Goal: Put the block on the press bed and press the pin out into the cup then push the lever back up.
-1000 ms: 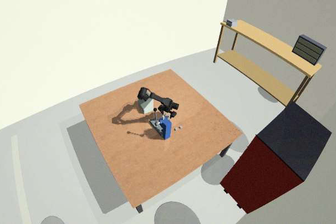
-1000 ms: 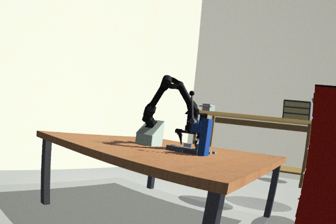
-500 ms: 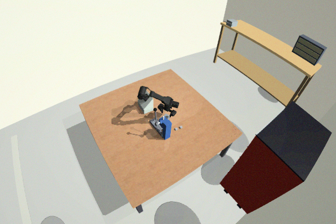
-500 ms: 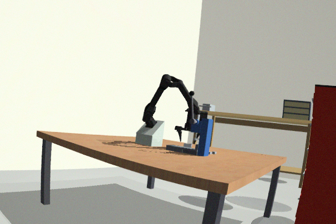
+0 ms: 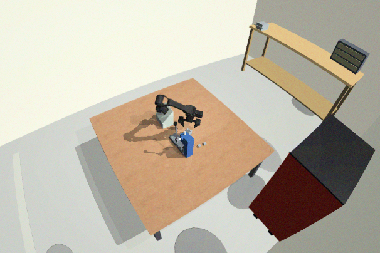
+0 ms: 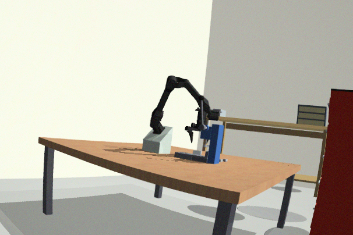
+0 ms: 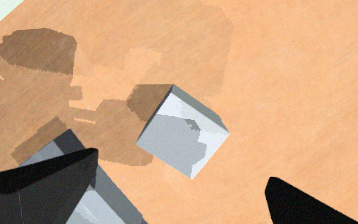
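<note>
The grey block (image 5: 188, 131) (image 6: 196, 152) (image 7: 180, 142) stands on the table beside the press base (image 6: 189, 156) (image 7: 97, 209), apart from it; no pin can be made out on it. My gripper (image 5: 189, 126) (image 6: 198, 141) (image 7: 182, 166) is open and empty, above the block, with its fingertips pointing down. In the wrist view the block shows between and slightly beyond the fingers, turned at an angle to them. The blue press column (image 5: 188, 147) (image 6: 216, 145) stands close to the gripper. The lever (image 5: 176, 131) (image 6: 202, 111) is up. The punch and cup cannot be made out clearly.
Two small grey pieces (image 5: 199, 145) (image 6: 223, 160) lie on the wooden table (image 5: 226, 169) (image 6: 163, 171) beside the press. The arm's pale pedestal (image 5: 165, 120) (image 6: 157, 145) stands behind the press. A wooden bench and a red cabinet (image 5: 296, 197) (image 6: 339, 157) stand off the table.
</note>
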### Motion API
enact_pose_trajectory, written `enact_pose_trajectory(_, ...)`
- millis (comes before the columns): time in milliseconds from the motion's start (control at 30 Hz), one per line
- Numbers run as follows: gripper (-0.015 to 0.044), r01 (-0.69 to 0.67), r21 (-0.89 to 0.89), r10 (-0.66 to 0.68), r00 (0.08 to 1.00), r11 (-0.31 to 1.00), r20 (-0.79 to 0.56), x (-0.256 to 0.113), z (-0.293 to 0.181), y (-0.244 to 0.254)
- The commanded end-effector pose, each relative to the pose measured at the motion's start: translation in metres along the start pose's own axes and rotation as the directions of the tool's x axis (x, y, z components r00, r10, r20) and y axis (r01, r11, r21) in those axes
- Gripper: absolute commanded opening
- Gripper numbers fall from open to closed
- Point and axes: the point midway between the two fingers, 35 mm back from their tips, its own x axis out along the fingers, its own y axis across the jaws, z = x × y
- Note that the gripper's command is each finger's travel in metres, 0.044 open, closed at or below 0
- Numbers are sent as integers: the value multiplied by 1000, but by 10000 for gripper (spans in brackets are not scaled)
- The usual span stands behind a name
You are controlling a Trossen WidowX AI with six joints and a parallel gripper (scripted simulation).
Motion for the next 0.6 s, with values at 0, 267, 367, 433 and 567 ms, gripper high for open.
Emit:
enact_pose_trajectory(0,440,0,-429,2,1000,904,4,5,0,1)
enact_pose_trajectory(267,440,2,-900,2,1000,435,3,13,0,1)
enact_pose_trajectory(367,440,2,-907,2,1000,422,3,13,0,1)
enact_pose_trajectory(433,440,2,-907,2,1000,422,3,13,0,1)
enact_pose_trajectory(567,440,2,-907,2,1000,422,3,13,0,1)
